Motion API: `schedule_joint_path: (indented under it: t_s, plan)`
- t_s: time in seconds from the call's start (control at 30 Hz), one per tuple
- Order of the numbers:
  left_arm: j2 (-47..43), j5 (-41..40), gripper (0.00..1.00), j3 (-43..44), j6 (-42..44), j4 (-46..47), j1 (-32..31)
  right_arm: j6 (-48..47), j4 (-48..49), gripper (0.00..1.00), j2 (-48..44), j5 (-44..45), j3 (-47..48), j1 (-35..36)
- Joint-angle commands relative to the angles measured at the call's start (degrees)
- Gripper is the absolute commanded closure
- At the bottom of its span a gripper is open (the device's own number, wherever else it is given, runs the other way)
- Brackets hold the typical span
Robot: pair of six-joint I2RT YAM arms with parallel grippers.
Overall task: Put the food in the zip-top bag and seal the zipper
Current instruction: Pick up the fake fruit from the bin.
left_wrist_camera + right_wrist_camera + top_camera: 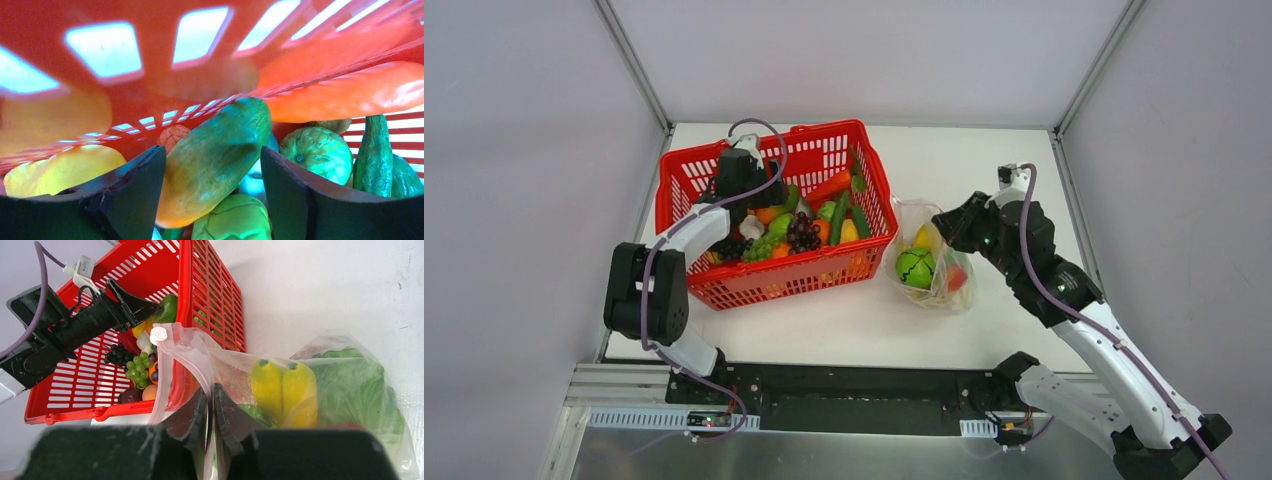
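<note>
Two grippers share the job: the right gripper (210, 390), clenched on the edge of the zip-top bag (350, 390) by the pink zipper (192, 360), holds the mouth up just beside the red basket (824, 128), where the left gripper (212, 150) straddles a green-yellow food piece (215, 170), jaws apart. A clean pick likely means closing squarely across its middle, then lifting clear of the neighbours. Only the wrist views show that pinch and that straddle; from overhead, just the right gripper at the bag's mouth and the left one in the basket can be made out

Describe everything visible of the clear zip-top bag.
The zip-top bag is clear, crinkly plastic with a pink zipper and a white slider. It lies unsealed on the white table, right of the red basket, holding yellow bananas and a green cabbage. The fingers of the right gripper pinch its mouth edge.
</note>
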Motion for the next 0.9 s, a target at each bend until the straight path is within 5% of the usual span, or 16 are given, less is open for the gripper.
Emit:
schedule_joint_path:
  t_s: [0.0, 0.43, 0.67, 0.87]
  plan:
    - [-2.7, 4.84, 0.32, -4.75, -3.26, -1.07, 0.09, -0.32, 1.04, 0.88, -1.25, 0.62, 1.16, 0.14]
    - [-3.54, 2.63, 0.29, -7.38, -0.18, -1.31, -1.77, -0.44, 1.02, 0.88, -0.76, 0.11, 1.09, 0.13]
    - [-5.52, 0.71, 0.61, -7.67, -0.58, -1.64, -2.28, -0.53, 1.09, 0.87, -1.07, 0.74, 0.99, 0.16]
    - [-11.09, -0.9, 0.66, -8.91, -0.16, -1.8, -2.28, -0.54, 1.14, 0.87, -0.53, 0.65, 1.16, 0.13]
